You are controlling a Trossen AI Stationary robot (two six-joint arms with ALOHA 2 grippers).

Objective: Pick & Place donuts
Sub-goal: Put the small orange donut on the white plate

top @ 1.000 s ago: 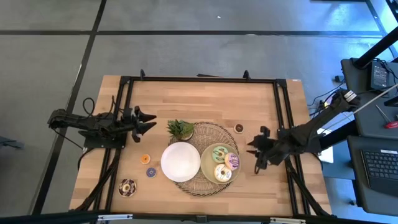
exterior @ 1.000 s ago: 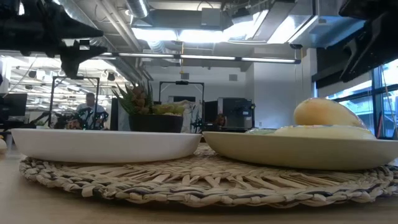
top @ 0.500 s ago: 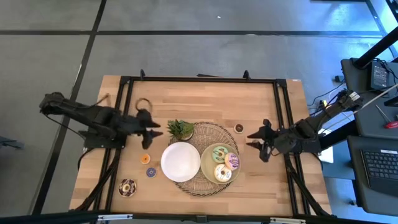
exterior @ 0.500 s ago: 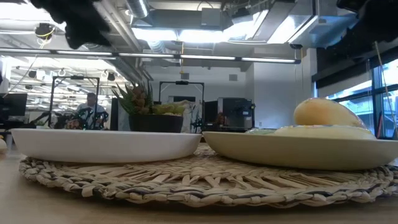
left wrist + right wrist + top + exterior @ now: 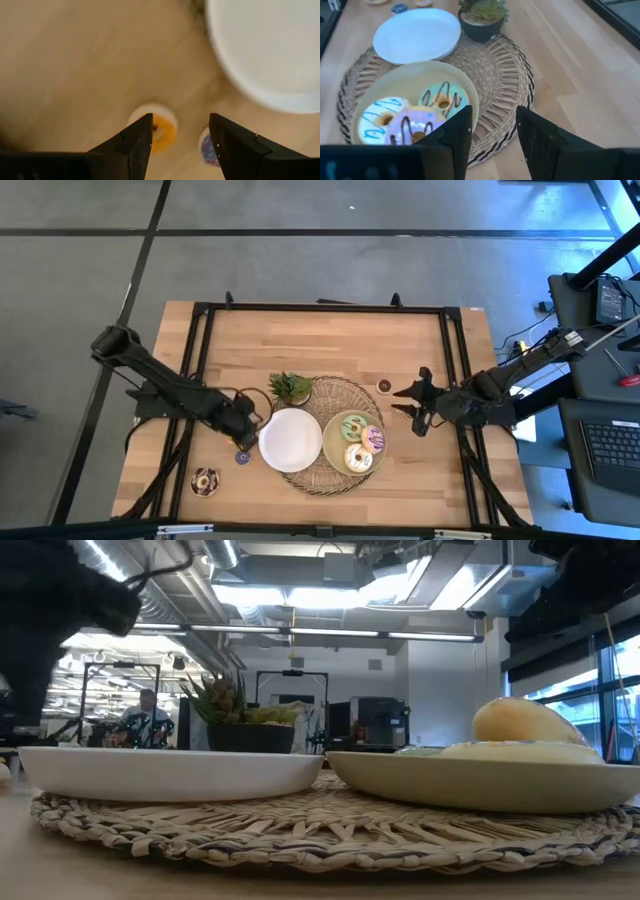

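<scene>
I have the left hand [image 5: 177,145] spread above the orange mini donut [image 5: 156,130] beside the white plate [image 5: 270,45], so next I lower and pinch it.

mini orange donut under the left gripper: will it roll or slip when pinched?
Mini orange donut lies flat on the wood, so rolling looks unlikely. It is small against the left gripper's open fingers, so probably light and apt to skid if one finger lands first. Its glossy top may be slick.

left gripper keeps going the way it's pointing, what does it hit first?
Most likely the orange donut: it lies just ahead of the open left gripper, by one finger. The purple donut lies by the other. Depth is unclear.
</scene>
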